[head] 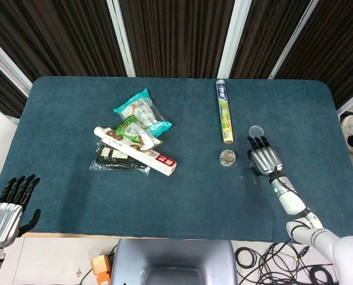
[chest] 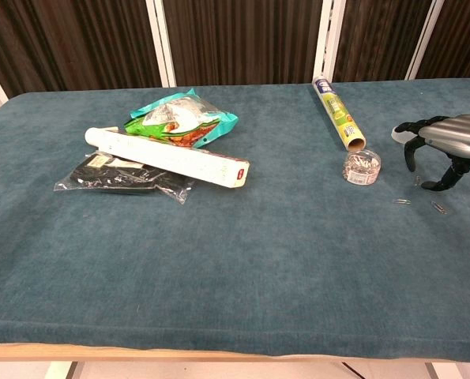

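Observation:
My right hand hovers low over the right side of the table, fingers apart and curved downward, holding nothing. Loose paper clips lie on the cloth just beneath and beside it. A small clear tub of clips stands to its left, and a clear round lid lies just beyond its fingertips. My left hand hangs at the table's near left corner, fingers spread, empty; the chest view does not show it.
A yellow-and-blue roll lies behind the tub. Left of centre, a white long box rests across a black packet and teal snack bags. Blue cloth covers the table.

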### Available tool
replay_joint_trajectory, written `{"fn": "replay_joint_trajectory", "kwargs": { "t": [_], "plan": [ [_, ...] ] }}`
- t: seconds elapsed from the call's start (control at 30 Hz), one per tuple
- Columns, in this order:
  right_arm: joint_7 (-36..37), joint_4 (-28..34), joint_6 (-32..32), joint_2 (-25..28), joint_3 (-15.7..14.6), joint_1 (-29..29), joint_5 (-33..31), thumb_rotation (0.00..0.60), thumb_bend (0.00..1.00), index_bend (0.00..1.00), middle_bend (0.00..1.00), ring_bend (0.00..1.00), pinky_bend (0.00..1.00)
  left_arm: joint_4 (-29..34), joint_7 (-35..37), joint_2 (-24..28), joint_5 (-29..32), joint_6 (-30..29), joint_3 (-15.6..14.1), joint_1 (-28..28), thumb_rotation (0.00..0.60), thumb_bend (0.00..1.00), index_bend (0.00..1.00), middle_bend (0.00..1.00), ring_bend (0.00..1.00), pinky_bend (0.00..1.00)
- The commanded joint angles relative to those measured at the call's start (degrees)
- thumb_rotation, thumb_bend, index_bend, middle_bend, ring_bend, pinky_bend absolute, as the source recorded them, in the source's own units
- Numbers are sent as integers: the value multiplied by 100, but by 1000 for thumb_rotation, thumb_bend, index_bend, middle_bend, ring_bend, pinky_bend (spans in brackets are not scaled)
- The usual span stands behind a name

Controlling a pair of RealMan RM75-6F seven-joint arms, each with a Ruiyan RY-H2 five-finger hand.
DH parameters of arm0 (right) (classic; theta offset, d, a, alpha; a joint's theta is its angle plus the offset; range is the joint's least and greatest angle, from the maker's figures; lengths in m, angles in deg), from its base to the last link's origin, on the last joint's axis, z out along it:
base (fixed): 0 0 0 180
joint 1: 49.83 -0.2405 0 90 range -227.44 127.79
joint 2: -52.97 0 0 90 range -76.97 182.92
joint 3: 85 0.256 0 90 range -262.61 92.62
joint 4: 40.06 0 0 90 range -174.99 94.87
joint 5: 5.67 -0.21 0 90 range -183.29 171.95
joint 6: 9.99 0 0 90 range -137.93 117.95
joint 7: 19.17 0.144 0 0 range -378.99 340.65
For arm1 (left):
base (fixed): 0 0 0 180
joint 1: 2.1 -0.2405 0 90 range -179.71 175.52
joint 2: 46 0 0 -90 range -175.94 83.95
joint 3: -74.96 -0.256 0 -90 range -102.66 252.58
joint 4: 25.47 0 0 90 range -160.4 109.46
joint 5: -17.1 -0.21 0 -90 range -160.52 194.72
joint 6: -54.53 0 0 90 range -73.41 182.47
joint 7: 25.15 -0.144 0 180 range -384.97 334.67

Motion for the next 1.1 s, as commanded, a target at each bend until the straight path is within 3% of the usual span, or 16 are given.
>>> {"fn": "replay_joint_trajectory", "kwargs": {
  "t": [0.03, 0.6, 0.93, 1.1],
  "plan": [
    [15, -20, -1, -5, 3, 7, -15, 600, 244, 479, 25, 0, 0, 17, 0, 12, 18, 42, 2, 21, 600, 435, 0, 40, 2, 53],
    [83, -256, -159, -161, -51, -83, 20, 600, 266, 507, 39, 0, 0, 46, -44, 14, 94, 130, 16, 46, 599, 433, 0, 40, 2, 55],
    [110, -374, -146, -221, -96, -58, 53, 600, 294, 643, 104, 0, 0, 42, -4, 35, 63, 93, 5, 30, 600, 433, 0, 40, 2, 55],
    [145, -336, -71, -194, -84, -55, 77, 600, 311, 655, 105, 0, 0, 41, 7, 35, 64, 84, 8, 25, 600, 433, 0, 40, 2, 54]
  ]
}}
